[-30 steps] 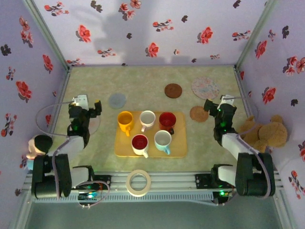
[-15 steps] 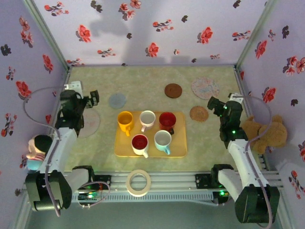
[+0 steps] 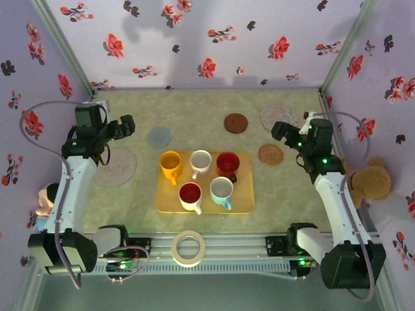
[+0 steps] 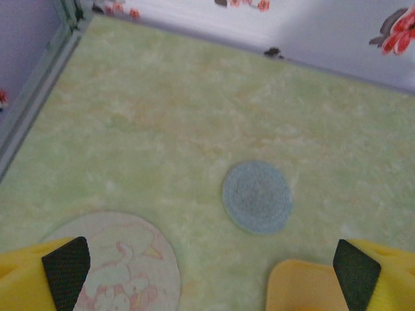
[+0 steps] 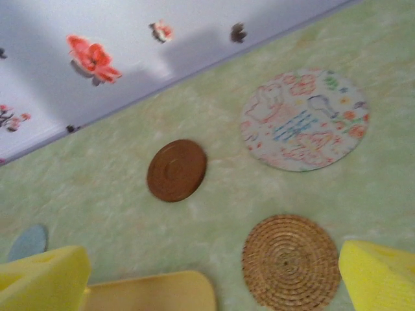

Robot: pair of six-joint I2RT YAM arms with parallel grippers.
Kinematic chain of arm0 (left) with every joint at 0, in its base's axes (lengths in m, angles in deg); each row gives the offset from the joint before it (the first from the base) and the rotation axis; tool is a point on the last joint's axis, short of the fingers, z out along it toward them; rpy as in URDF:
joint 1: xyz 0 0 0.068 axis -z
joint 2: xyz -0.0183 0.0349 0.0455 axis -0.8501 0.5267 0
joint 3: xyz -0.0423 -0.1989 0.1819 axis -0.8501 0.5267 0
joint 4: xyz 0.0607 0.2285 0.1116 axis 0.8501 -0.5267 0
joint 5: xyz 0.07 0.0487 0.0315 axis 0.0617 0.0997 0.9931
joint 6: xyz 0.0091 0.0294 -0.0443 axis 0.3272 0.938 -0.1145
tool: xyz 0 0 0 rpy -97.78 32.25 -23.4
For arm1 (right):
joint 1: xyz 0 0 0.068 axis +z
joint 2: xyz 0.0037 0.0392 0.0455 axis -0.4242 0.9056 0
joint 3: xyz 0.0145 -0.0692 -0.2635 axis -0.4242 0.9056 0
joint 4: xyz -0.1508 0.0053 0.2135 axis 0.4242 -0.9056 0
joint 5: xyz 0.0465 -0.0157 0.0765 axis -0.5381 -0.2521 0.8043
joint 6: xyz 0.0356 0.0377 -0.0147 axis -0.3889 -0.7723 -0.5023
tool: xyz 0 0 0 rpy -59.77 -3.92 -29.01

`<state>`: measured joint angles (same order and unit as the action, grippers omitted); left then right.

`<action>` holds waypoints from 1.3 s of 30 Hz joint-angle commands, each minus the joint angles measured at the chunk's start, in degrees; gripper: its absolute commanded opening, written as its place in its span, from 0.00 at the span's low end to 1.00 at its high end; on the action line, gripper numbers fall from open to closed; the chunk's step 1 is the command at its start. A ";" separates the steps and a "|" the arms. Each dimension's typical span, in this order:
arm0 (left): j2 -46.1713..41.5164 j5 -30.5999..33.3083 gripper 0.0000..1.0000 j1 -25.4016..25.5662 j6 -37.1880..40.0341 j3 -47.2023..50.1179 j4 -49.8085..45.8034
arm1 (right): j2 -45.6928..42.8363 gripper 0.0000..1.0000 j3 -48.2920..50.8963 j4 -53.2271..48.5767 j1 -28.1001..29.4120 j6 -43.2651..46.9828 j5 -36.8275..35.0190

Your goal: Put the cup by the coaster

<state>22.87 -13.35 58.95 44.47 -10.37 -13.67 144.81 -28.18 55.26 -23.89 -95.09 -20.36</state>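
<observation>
Several cups stand on a yellow tray (image 3: 246, 202) in the middle of the table: a yellow cup (image 3: 170, 165), a white cup (image 3: 200, 162), a red cup (image 3: 227, 164) and others. Several coasters lie around it: blue-grey (image 3: 159, 136) (image 4: 257, 196), brown (image 3: 235, 122) (image 5: 176, 170), woven (image 3: 270, 154) (image 5: 290, 262). My left gripper (image 3: 123, 126) (image 4: 211, 272) hangs open above the table, left of the blue-grey coaster. My right gripper (image 3: 282, 133) (image 5: 214, 272) hangs open above the woven coaster. Neither holds anything.
A round patterned mat (image 3: 279, 118) (image 5: 303, 119) lies at the back right, another (image 3: 117, 167) (image 4: 123, 265) at the left. A tape roll (image 3: 189, 248) rests on the front rail. A teddy (image 3: 366, 181) and a doll (image 3: 45, 197) sit inside the floral walls.
Both arms have risen and stretched up from low folded poses. The left gripper moved slightly back, the right gripper back toward the coasters. The cups have not moved.
</observation>
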 commanded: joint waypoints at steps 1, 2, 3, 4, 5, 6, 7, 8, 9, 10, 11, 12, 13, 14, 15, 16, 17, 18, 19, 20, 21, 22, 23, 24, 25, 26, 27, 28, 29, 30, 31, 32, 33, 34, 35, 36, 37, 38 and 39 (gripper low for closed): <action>2.07 -3.01 1.00 0.63 -2.95 -3.64 -9.19 | 1.51 0.99 -3.80 -3.05 1.08 1.20 6.44; 2.77 -3.74 1.00 0.80 -3.84 -4.47 -10.27 | 2.32 1.00 -4.98 -4.02 1.54 1.72 7.06; 3.50 -4.19 0.99 1.08 -4.50 -5.24 -11.10 | 3.19 1.00 -6.31 -5.20 2.06 2.38 7.46; 4.05 -4.36 1.00 1.39 -4.83 -5.93 -11.75 | 3.92 0.99 -7.44 -6.36 2.57 2.96 7.33; 4.71 -4.32 0.99 1.76 -5.04 -6.68 -12.44 | 4.69 0.99 -8.60 -7.50 3.09 3.37 6.88; 5.47 -4.31 0.99 2.11 -5.10 -7.43 -13.21 | 5.44 1.00 -9.67 -8.42 3.35 3.56 6.44; 6.19 -4.30 0.99 2.40 -5.04 -8.16 -13.97 | 6.07 0.99 -10.46 -9.07 3.70 3.65 6.42; 7.22 -4.30 1.00 2.65 -4.93 -9.09 -15.03 | 6.80 0.99 -11.47 -9.56 4.02 3.72 6.50; 8.36 -4.30 1.00 2.93 -4.74 -10.14 -16.22 | 7.41 0.99 -12.31 -10.17 4.34 3.70 6.51; 9.48 -4.26 1.00 3.15 -4.40 -11.01 -17.36 | 7.94 0.99 -13.00 -10.44 4.75 3.57 6.49; 10.78 -4.14 1.00 3.39 -3.94 -11.94 -18.69 | 8.56 0.99 -13.70 -10.76 5.23 3.40 6.36; 12.18 -3.77 0.99 3.69 -3.70 -12.82 -19.30 | 9.17 0.99 -14.33 -11.06 5.65 3.15 6.00; 13.15 -3.47 0.99 3.88 -3.65 -13.46 -21.05 | 9.72 0.99 -14.78 -11.26 6.02 2.95 5.90; 14.18 -3.07 0.98 4.09 -3.52 -14.07 -21.80 | 10.36 1.00 -15.22 -11.37 6.48 2.65 5.89; 15.26 -2.93 0.97 4.25 -3.51 -14.48 -22.18 | 10.80 1.00 -15.50 -11.26 6.83 2.32 5.86; 16.07 -2.87 0.96 4.36 -3.47 -14.76 -22.35 | 11.21 1.00 -15.73 -11.12 7.29 2.01 5.92; 16.92 -2.81 0.95 4.52 -3.47 -15.01 -22.30 | 11.60 1.00 -15.90 -10.89 7.76 1.74 6.14; 17.67 -2.81 0.94 4.69 -3.42 -15.28 -22.09 | 12.00 1.00 -16.00 -10.66 8.21 1.48 6.27; 18.23 -2.74 0.92 4.79 -3.26 -15.47 -21.82 | 12.24 1.00 -16.03 -10.42 8.64 1.35 6.31; 18.96 -2.72 0.91 4.94 -3.26 -15.69 -21.32 | 12.58 1.00 -16.09 -10.17 9.23 1.09 6.17; 19.67 -2.72 0.90 5.06 -3.30 -15.91 -20.73 | 12.86 1.00 -16.15 -9.99 9.70 0.70 5.87; 20.19 -2.72 0.89 5.07 -3.25 -16.07 -20.07 | 13.08 1.00 -16.13 -9.78 10.09 0.44 5.73; 21.05 -2.74 0.88 5.16 -3.53 -16.18 -19.96 | 13.39 1.00 -16.08 -9.47 10.48 0.17 5.76; 21.87 -2.73 0.86 5.31 -3.70 -16.42 -18.20 | 13.78 0.99 -16.12 -9.31 10.88 -0.16 5.72; 22.70 -2.80 0.84 5.48 -3.71 -16.68 -17.78 | 14.07 1.00 -16.08 -9.11 11.30 -0.32 5.72; 23.68 -2.78 0.81 5.71 -3.71 -17.01 -17.34 | 14.52 1.00 -16.21 -8.98 11.65 -0.54 5.63; 24.73 -2.87 0.79 5.98 -3.74 -17.45 -17.12 | 14.98 1.00 -16.46 -8.89 12.10 -0.71 5.47; 25.61 -2.91 0.76 6.25 -3.48 -17.85 -16.94 | 15.36 0.99 -16.66 -8.89 12.56 -0.80 5.25; 26.61 -2.94 0.75 6.53 -3.27 -18.36 -16.84 | 15.84 1.00 -16.83 -8.89 13.01 -0.83 4.83; 27.58 -2.91 0.74 6.80 -3.13 -18.91 -16.99 | 16.25 1.00 -17.06 -8.80 13.43 -0.89 4.44; 28.34 -2.96 0.74 6.90 -2.93 -19.35 -17.17 | 16.55 1.00 -17.24 -8.80 13.89 -0.91 4.20; 29.09 -2.94 0.73 7.08 -2.75 -19.88 -17.48 | 17.07 1.00 -17.58 -8.80 14.27 -0.99 3.89; 29.76 -2.81 0.73 7.04 -2.77 -20.40 -17.99 | 17.51 0.99 -17.83 -8.81 14.60 -0.98 3.66; 30.50 -2.60 0.73 7.05 -2.87 -20.80 -18.44 | 17.81 0.99 -18.05 -8.76 15.12 -1.00 3.46; 30.91 -2.21 0.73 7.09 -3.02 -21.05 -18.87 | 18.11 1.00 -18.19 -8.67 15.38 -1.01 3.28; 31.43 -1.41 0.73 7.05 -3.43 -21.27 -19.30 | 18.54 1.00 -18.39 -8.63 15.71 -0.95 3.11; 32.05 -0.96 0.73 6.96 -3.59 -21.45 -19.37 | 18.88 1.00 -18.44 -8.56 15.99 -0.95 3.02; 32.61 -0.79 0.73 6.95 -3.63 -21.54 -19.35 | 19.28 1.00 -18.62 -8.54 16.25 -0.91 3.00; 33.36 -0.72 0.73 7.00 -3.65 -21.71 -19.39 | 19.55 1.00 -18.70 -8.54 16.51 -0.83 2.87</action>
<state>54.78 -15.47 65.84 41.08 -30.11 -31.38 163.45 -44.60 45.75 -8.15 -95.16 -16.07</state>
